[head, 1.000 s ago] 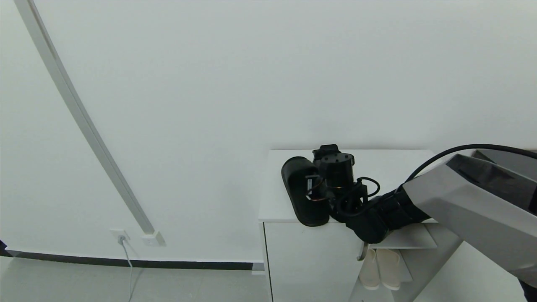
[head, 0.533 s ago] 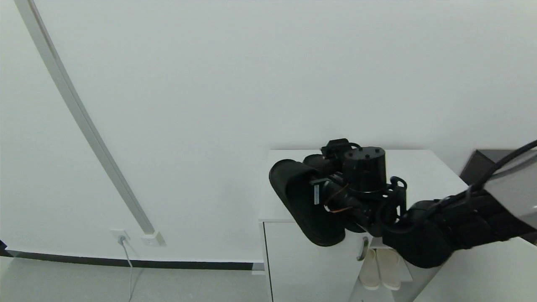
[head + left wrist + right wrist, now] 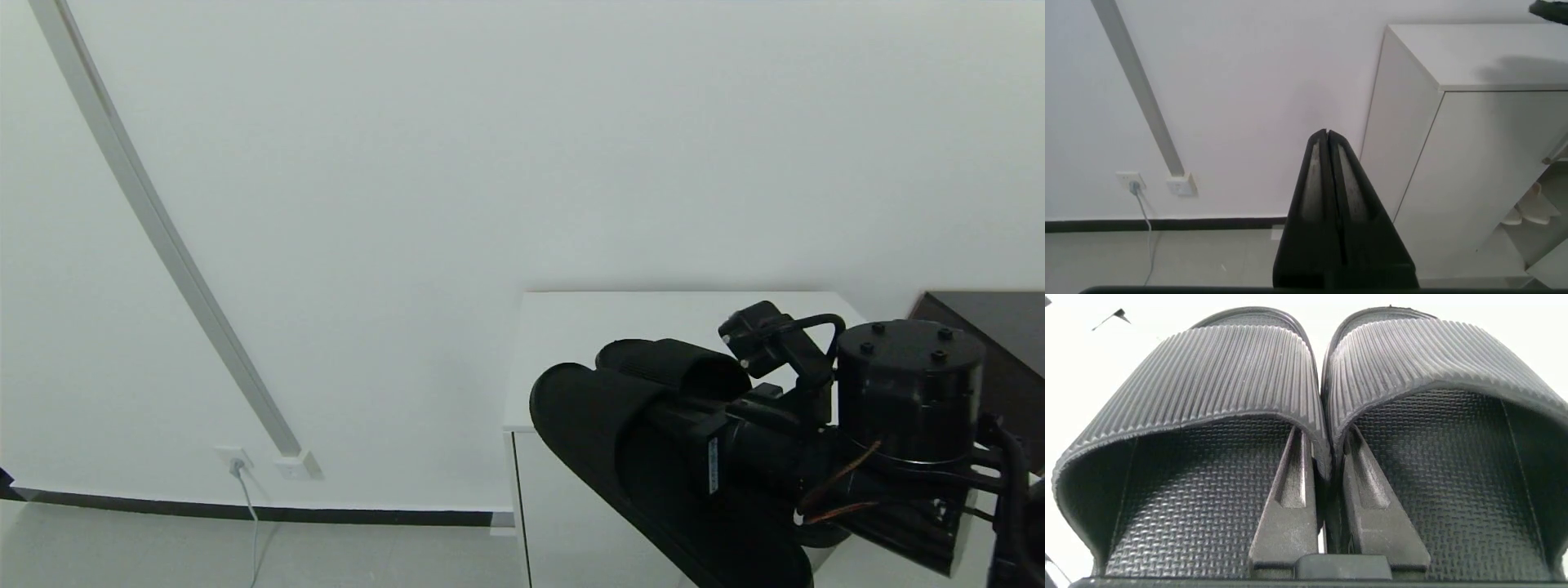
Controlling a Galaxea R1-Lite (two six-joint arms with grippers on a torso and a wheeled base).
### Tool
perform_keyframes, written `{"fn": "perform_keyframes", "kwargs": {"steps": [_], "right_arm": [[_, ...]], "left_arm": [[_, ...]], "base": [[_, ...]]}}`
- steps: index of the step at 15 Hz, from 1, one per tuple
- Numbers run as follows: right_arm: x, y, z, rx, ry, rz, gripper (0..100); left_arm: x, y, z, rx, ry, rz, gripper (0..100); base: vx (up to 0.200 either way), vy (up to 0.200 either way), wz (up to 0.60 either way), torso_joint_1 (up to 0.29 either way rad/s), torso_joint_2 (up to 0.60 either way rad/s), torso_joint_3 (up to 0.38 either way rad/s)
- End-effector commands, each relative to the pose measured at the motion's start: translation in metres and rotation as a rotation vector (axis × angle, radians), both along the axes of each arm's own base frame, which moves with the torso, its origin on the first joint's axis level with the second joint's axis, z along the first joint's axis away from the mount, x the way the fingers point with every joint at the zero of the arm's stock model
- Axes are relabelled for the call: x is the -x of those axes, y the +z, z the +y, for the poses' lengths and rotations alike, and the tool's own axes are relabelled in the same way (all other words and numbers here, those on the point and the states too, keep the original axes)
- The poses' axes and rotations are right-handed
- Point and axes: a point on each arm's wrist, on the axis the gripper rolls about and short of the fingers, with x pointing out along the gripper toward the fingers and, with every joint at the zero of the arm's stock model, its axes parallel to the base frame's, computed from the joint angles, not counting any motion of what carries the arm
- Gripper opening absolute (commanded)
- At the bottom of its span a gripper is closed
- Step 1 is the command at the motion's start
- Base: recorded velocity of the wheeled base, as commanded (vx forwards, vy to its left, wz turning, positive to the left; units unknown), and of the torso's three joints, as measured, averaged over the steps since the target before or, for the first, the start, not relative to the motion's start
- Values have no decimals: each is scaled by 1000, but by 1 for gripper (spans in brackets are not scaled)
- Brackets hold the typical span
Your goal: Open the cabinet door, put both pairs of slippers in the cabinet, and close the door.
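Note:
A pair of black slippers (image 3: 620,441) hangs in the air in front of the white cabinet (image 3: 571,343), close to the head camera. My right gripper (image 3: 1327,445) is shut on them, one finger inside each slipper, pinching the two ribbed straps (image 3: 1241,400) together. My left gripper (image 3: 1327,137) is shut with nothing in it, low and to the left of the cabinet (image 3: 1470,57). A pair of white slippers (image 3: 1527,208) lies inside the cabinet's open right compartment.
The cabinet stands against a white wall. A grey cable duct (image 3: 155,220) runs slantwise down to a wall socket (image 3: 233,461) with a cord. A dark piece of furniture (image 3: 988,314) stands to the cabinet's right. Bare floor lies left of the cabinet.
My right arm has lifted the black slippers off the cabinet top and drawn them back toward the camera and to the right. They now cover the cabinet's front in the head view.

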Motion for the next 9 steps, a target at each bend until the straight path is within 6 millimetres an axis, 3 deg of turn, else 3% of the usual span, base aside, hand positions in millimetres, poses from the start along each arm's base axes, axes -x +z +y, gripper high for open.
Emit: {"fn": "perform_keyframes", "kwargs": {"steps": [1, 4, 9], "right_arm": [[8, 8, -6, -18, 5, -22, 0], [8, 6, -6, -12, 4, -17, 0], [12, 0, -4, 3, 19, -7, 0]], "left_arm": [[0, 0, 0, 0, 0, 1, 0], [0, 0, 0, 2, 0, 1, 0], [0, 0, 0, 5, 0, 1, 0]], "base": [[0, 0, 0, 0, 0, 0], [0, 0, 0, 0, 0, 0], [-200, 0, 0, 3, 1, 4]]}}
